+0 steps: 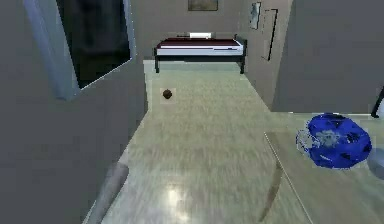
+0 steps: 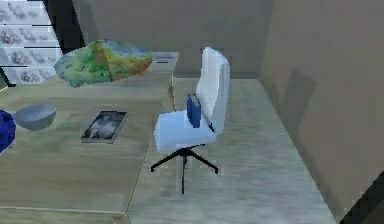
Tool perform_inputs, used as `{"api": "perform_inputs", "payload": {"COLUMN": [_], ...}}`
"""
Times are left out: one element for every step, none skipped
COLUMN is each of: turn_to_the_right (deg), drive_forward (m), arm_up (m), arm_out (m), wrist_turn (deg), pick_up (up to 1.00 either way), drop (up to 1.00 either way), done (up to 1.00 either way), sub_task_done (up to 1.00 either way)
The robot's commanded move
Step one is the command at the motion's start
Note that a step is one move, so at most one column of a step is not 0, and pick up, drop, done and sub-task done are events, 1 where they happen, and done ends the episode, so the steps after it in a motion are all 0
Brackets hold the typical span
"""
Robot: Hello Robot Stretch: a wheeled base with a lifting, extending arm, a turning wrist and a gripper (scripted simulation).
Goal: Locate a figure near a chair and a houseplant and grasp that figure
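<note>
At the upper left of the arm side view, a mottled green, orange and blue shape (image 2: 100,62) lies at the far end of the desk (image 2: 70,165), near the white chair (image 2: 200,105). I cannot say for sure that it is the figure. I cannot tell the pincer's state, nor how that shape lies relative to it. Left of a flat booklet (image 2: 103,126) stands a grey bowl (image 2: 35,116), contents unclear. At the forward view's lower right, a blue object (image 1: 335,140) rests on the desk; I cannot make out what it is.
</note>
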Motion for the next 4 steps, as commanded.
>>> {"api": "perform_inputs", "payload": {"turn_to_the_right": [0.0, 0.0, 0.0, 3.0], "drive_forward": [1.0, 1.0, 1.0, 0.0], "arm_up": [0.0, 0.0, 0.0, 0.0], "arm_out": [0.0, 0.0, 0.0, 0.0], "wrist_turn": [0.0, 0.0, 0.0, 0.0], "pick_up": [0.0, 0.0, 0.0, 0.0], "drop": [0.0, 0.0, 0.0, 0.0], "done": [0.0, 0.0, 0.0, 0.0], "sub_task_done": [0.0, 0.0, 0.0, 0.0]}}
